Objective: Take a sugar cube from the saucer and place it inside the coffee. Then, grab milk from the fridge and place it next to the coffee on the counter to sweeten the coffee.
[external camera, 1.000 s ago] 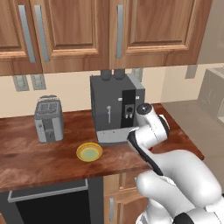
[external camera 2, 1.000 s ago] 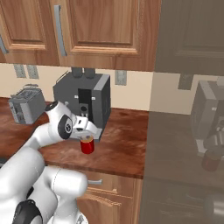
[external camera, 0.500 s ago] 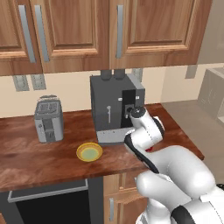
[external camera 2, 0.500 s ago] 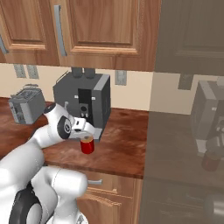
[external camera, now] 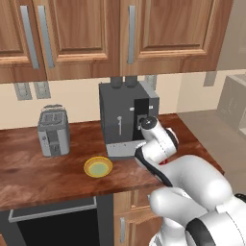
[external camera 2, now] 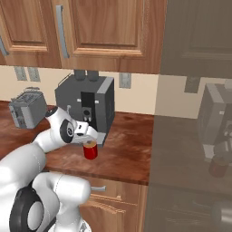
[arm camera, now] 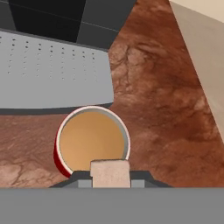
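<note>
One sugar cube pinched in claw | mug of coffee directly below claw, on counter | coffee machine just beyond

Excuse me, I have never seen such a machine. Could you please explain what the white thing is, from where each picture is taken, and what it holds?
The white thing is a robot arm in a computer-drawn kitchen. Two pictures come from cameras on its base, one behind it to the left and one to the right. The third comes from a camera on the hand, looking down along the claw.

On the brown counter stand a toaster, a dark coffee machine, a yellow saucer and a red mug of coffee.

The claw is shut on a small pale sugar cube. In the hand picture, it hangs at the near rim of the mug. The cube is not yet in the coffee.
</note>
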{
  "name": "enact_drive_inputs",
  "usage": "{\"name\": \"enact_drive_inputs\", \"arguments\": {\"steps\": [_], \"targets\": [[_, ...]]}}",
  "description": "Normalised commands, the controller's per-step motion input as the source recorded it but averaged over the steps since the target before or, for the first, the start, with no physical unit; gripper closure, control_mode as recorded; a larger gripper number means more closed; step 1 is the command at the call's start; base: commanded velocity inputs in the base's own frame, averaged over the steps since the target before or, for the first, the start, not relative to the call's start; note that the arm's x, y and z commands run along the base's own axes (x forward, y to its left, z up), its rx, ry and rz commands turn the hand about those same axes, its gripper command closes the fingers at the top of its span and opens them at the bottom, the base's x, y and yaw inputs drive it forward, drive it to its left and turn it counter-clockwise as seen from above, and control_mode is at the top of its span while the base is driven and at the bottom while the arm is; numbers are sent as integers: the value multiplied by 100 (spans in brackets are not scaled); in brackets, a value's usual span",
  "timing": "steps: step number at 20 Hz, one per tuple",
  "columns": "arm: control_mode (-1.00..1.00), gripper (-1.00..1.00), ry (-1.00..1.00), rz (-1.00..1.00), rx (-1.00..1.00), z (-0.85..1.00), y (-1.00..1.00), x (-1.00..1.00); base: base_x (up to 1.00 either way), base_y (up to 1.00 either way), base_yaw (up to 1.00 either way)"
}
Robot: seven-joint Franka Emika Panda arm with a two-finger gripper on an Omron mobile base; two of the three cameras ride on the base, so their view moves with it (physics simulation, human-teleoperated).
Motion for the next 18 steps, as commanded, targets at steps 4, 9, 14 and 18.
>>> {"name": "enact_drive_inputs", "arguments": {"steps": [4, 9, 14, 18], "targets": [[-100, 100, 0, 0, 0, -8, 0, 0, 0, 0, 0], [-100, 100, 0, 0, 0, -10, 0, 1, 0, 0, 0], [-100, 100, 0, 0, 0, -8, 0, 8, 0, 0, 0], [-100, 100, 0, 0, 0, -4, 0, 11, 0, 0, 0]]}}
